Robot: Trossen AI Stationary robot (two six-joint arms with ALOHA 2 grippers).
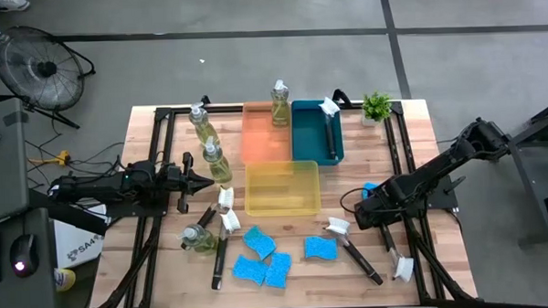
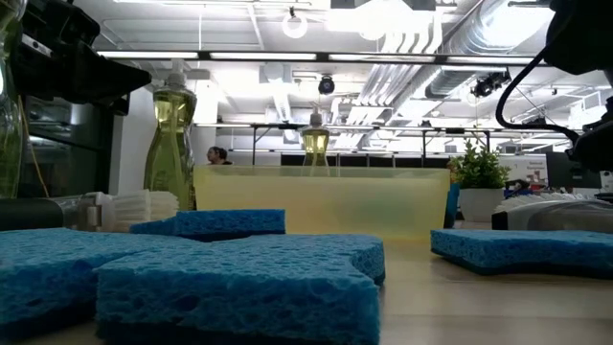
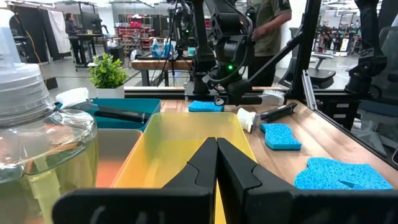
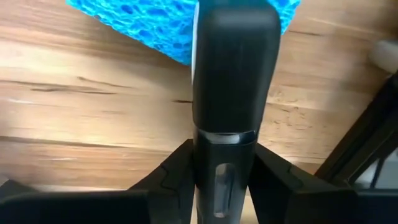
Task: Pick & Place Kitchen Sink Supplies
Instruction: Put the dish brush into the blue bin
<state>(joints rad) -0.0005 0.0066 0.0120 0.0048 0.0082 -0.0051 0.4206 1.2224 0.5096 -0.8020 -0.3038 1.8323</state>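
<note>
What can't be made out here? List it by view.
- High view: the right gripper and its arm cover most of a blue sponge.
- Right wrist view: a black handle fills the middle, and whatever head it carries is out of frame.
- Low view: the foreground sponges and the yellow tray hide the table behind them.
- Left wrist view: a soap bottle is cut off by the picture's edge.

Bright blue sponges (image 1: pixel 262 257) lie on the pale wood-grain table (image 1: pixel 439 171). The trays are orange (image 1: pixel 266 136), teal (image 1: pixel 314 132) and translucent yellow (image 1: pixel 282 188). Clear bottles (image 1: pixel 216 161) hold yellowish soap under white tops. Brushes (image 1: pixel 350 245) have black handles and white heads; the plant (image 1: pixel 376 106) is green.
</note>
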